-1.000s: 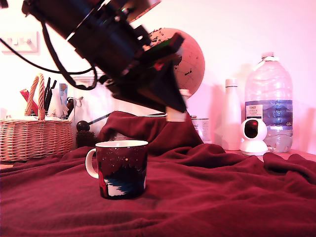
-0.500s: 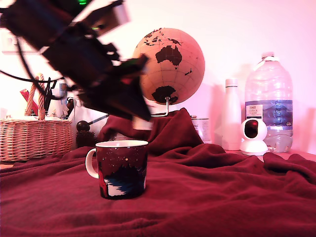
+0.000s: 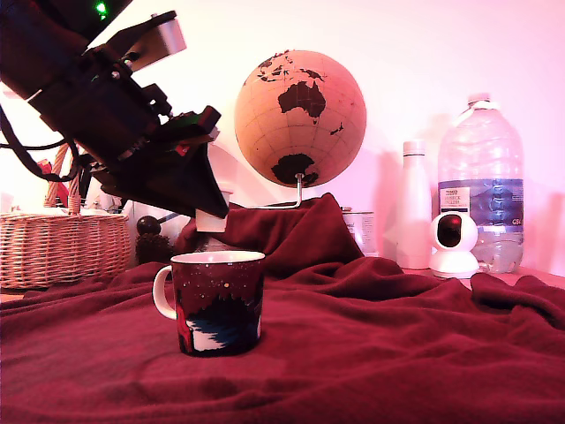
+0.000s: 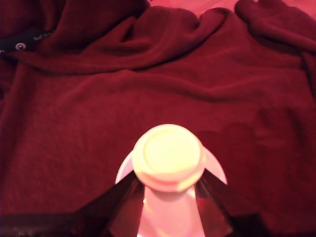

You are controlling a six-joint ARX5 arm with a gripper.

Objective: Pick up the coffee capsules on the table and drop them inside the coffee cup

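Note:
The coffee cup (image 3: 218, 300), dark with white speckles and a white handle, stands upright on the red blanket over the table (image 3: 380, 353). My gripper (image 3: 210, 215) hangs just above the cup's rim, tilted down from the exterior view's upper left. It is shut on a cream-white coffee capsule (image 3: 213, 221). In the wrist view the capsule (image 4: 168, 157) fills the centre, its round end facing the camera, clamped between two dark fingers (image 4: 126, 200) of the gripper (image 4: 168, 185). Rumpled blanket (image 4: 89, 108) shows behind it there; the cup is partly in that view.
A wicker basket (image 3: 62, 247) stands at the exterior view's left. Behind the cup are a globe (image 3: 300, 115) and a raised fold of blanket (image 3: 291, 230). At the back right stand a white bottle (image 3: 413, 208), a small white camera (image 3: 453, 243) and a large water bottle (image 3: 481, 177).
The arm has swung toward the exterior view's left with the capsule, from right of the cup and in front of the globe to above the cup's rim. The cup has not moved.

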